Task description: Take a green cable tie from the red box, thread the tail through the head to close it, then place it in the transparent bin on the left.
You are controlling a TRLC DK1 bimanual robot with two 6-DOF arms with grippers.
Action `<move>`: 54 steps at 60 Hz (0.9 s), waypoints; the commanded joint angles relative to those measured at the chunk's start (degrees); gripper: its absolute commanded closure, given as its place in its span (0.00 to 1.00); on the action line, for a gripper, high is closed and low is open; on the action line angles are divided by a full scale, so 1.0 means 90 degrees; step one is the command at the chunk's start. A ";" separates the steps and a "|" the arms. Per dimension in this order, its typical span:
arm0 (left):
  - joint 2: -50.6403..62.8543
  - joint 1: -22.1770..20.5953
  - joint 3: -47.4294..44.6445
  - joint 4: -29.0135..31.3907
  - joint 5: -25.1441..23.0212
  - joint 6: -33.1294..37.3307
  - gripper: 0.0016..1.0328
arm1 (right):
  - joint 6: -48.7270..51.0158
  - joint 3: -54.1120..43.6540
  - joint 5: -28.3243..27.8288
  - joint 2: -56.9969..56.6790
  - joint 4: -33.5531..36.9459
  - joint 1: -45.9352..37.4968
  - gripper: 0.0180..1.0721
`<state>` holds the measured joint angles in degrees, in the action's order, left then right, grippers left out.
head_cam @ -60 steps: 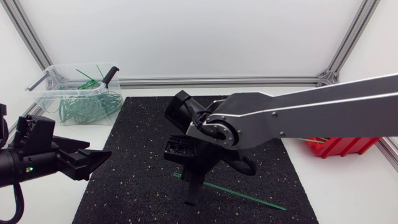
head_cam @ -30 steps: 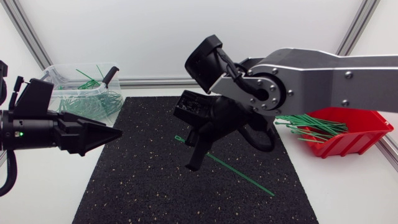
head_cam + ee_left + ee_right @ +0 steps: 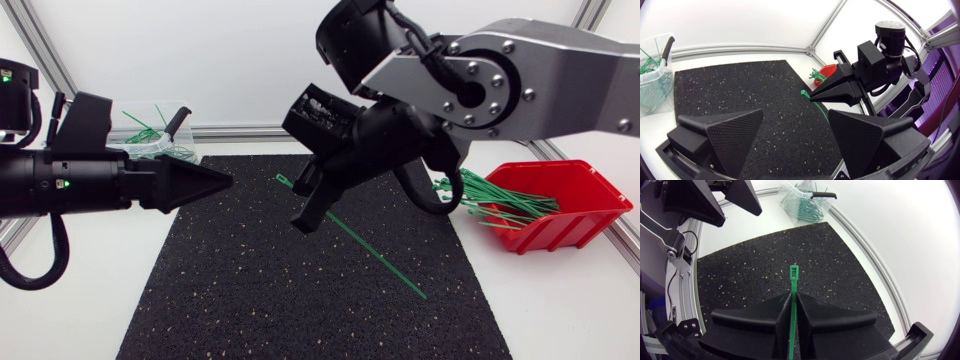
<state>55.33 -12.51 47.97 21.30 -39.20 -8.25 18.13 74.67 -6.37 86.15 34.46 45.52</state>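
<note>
My right gripper (image 3: 304, 220) hangs above the black mat (image 3: 250, 290), shut on a straight green cable tie (image 3: 372, 252). The tie's head (image 3: 793, 271) sticks out just past the fingertips, and its tail slants down toward the mat's right side. My left gripper (image 3: 226, 183) is open and empty. It points at the right gripper from the left, a short gap away. In the left wrist view the right gripper (image 3: 815, 96) and the tie's head (image 3: 804, 93) lie straight ahead of my open left gripper (image 3: 796, 114). The red box (image 3: 560, 215) of green ties stands at the right. The transparent bin (image 3: 165, 140) stands at the back left.
The transparent bin (image 3: 807, 202) holds several closed green ties and has a black handle on its rim. My left arm covers part of the bin in the head view. An aluminium frame rail (image 3: 300, 130) runs along the table's back edge.
My right gripper has lifted the tie off the mat, up and toward the back. My left gripper has risen and moved right toward it. The red box has come out from under the right arm.
</note>
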 commanded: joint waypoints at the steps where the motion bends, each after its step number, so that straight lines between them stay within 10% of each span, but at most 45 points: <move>1: 0.0112 -0.0172 0.0120 -0.0365 -0.0088 -0.0480 0.15 | -0.0227 0.0258 -0.0083 -0.0051 -0.0010 -0.0038 0.89; 22: 0.0463 -0.0670 -0.0183 -0.1996 -0.0078 -0.1417 0.19 | -0.0579 0.0521 -0.0435 -0.0148 -0.0088 -0.0302 0.89; 54: 0.0854 -0.0826 -0.0124 -0.2621 -0.0127 -0.2032 0.21 | -0.1077 0.0502 -0.0493 -0.0676 -0.0606 -0.0292 0.89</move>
<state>62.81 -19.59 46.28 -1.21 -39.48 -24.29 10.17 78.43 -10.68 81.62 29.89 42.33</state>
